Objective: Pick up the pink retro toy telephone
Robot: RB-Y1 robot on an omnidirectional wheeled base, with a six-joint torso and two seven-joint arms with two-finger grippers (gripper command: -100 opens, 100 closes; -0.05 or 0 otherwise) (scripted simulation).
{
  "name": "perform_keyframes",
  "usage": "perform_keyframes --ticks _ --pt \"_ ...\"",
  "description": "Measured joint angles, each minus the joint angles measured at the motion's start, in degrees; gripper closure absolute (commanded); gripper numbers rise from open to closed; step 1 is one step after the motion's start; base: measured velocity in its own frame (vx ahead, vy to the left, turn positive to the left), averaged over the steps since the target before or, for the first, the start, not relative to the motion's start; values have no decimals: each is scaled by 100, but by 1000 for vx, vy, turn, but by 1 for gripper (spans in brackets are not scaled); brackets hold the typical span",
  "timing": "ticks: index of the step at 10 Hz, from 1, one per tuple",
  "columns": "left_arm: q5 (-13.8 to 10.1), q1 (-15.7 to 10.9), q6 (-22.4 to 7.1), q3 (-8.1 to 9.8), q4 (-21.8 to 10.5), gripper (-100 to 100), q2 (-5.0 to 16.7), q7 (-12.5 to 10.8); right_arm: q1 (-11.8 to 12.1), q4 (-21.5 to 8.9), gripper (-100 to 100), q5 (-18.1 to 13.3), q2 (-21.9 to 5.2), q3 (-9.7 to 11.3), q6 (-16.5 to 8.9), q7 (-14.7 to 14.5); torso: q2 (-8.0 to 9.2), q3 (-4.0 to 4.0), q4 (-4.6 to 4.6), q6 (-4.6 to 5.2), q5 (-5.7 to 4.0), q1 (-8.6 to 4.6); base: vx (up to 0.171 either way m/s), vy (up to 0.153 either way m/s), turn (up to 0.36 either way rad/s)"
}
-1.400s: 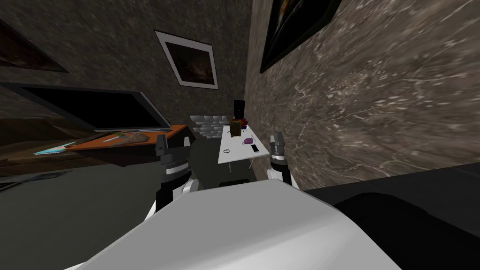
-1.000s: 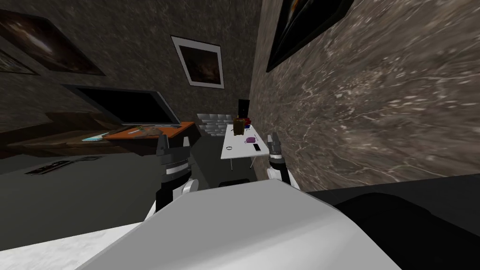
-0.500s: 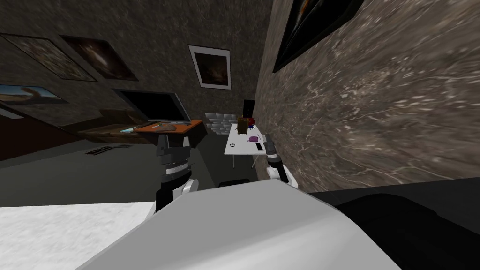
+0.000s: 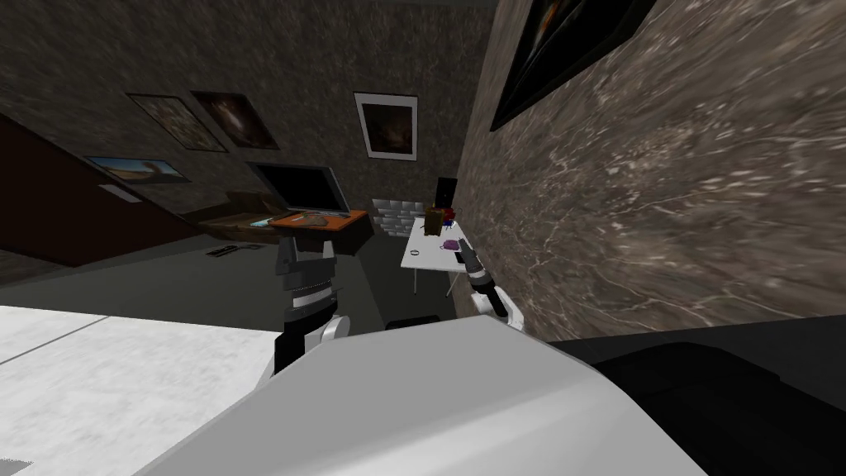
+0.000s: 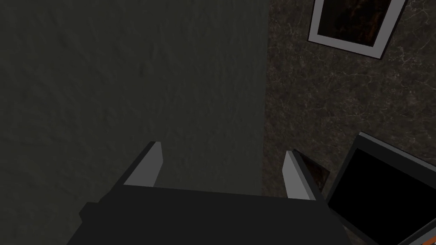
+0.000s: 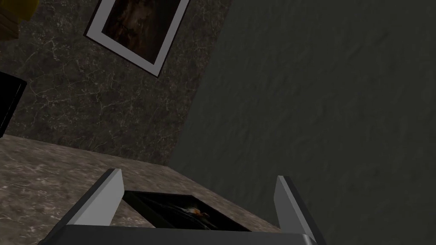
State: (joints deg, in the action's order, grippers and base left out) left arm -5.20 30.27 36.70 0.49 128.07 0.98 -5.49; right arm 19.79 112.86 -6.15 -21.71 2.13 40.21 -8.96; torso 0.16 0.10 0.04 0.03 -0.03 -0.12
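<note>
On the white table point(image 4: 415, 258) the pink telephone point(image 4: 450, 245) was shown smaller: the base had been drawn back, so approach remained. Left gripper point(image 5: 221, 149) and right gripper point(image 6: 198, 174) were spread, empty.

A home living room (rather dim), with a television point(image 4: 301, 188) and a white-framed picture point(image 4: 388, 124).

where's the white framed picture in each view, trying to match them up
Head view: the white-framed picture on the far marbled wall, above and right of the black screen.
Left wrist view: the picture beyond the open left claw, past the finger nearer the screen.
Right wrist view: the picture beyond the open right claw, past the finger nearer the marbled wall.
Shared landmark: the marbled wall it hangs on.
</note>
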Motion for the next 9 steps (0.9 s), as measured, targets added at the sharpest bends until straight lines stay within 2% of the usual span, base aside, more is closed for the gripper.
perform_keyframes --ticks 9 --pt "0 -1 0 0 0 0 0 0 -553 -1062 -100 -720 -1311 394 469 133 -8 -4 -2 -4 0 0 -47 -4 180"
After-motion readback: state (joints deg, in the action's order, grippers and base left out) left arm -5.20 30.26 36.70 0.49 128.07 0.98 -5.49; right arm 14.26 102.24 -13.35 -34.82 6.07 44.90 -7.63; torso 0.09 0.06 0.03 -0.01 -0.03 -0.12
